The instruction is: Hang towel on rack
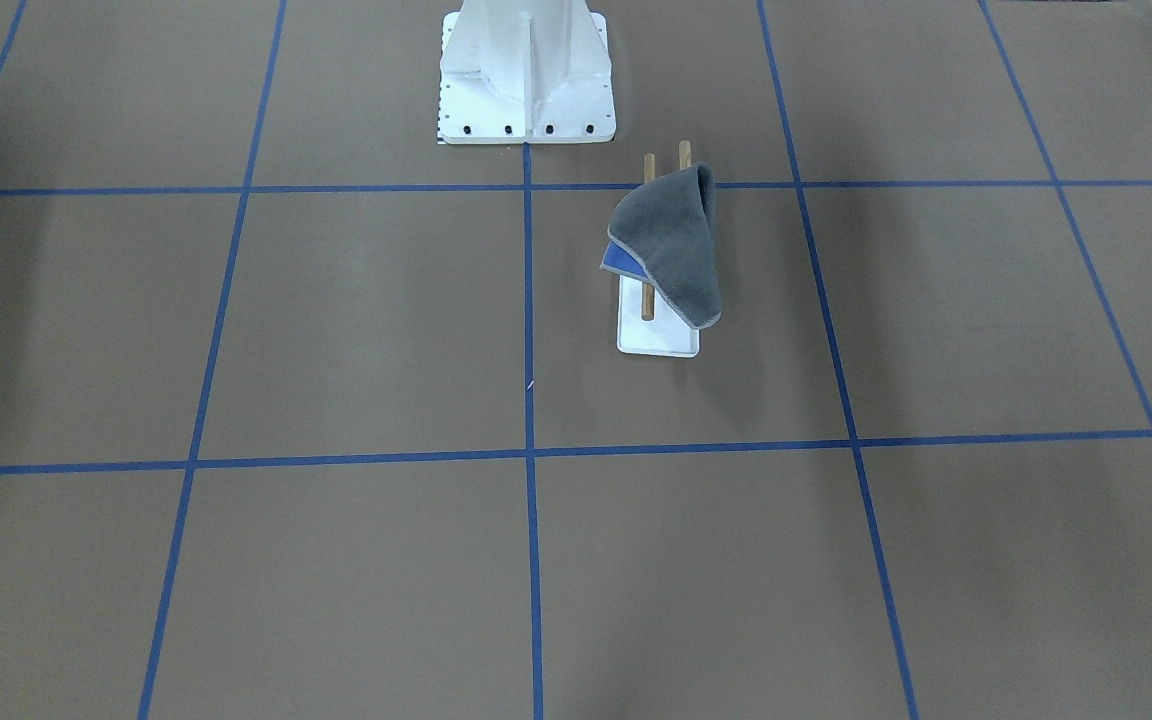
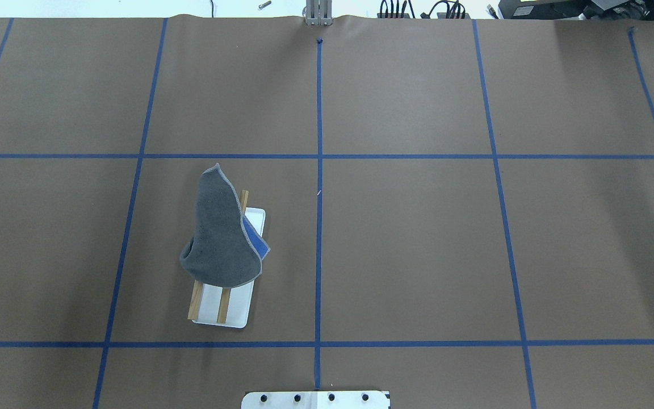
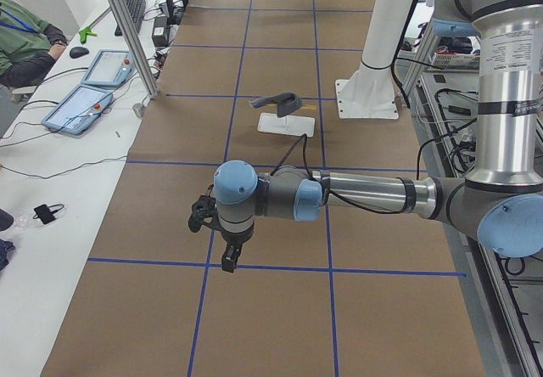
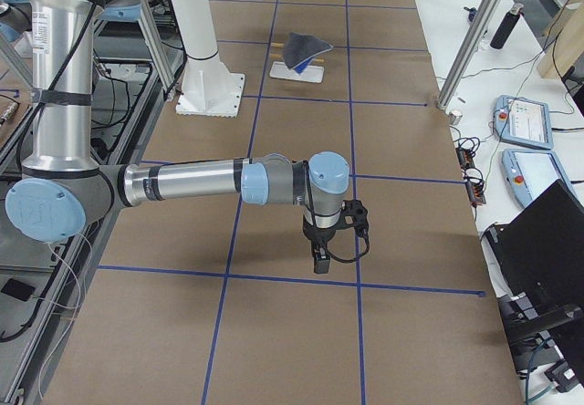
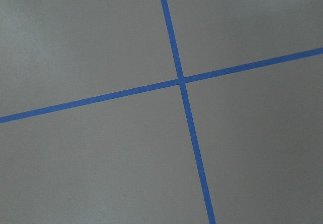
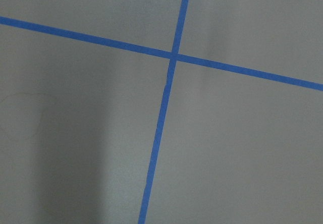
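Observation:
The dark grey towel (image 1: pixel 671 240) lies draped over the two wooden rods of the rack (image 1: pixel 656 340), with a blue corner of its underside showing. In the overhead view the towel (image 2: pixel 219 233) covers the far part of the rack (image 2: pixel 236 312), and the near rod ends stick out. My left gripper (image 3: pixel 227 254) hangs above the table, far from the rack, and shows only in the exterior left view. My right gripper (image 4: pixel 319 259) is likewise far off and shows only in the exterior right view. I cannot tell whether either is open or shut. Both wrist views show only brown table with blue tape.
The white bolted pedestal (image 1: pixel 526 80) stands close behind the rack on the robot's side. Blue tape lines grid the brown table (image 2: pixel 418 244). Tablets (image 3: pixel 93 88) and an operator's arm (image 3: pixel 25 46) are on the side bench in the exterior left view.

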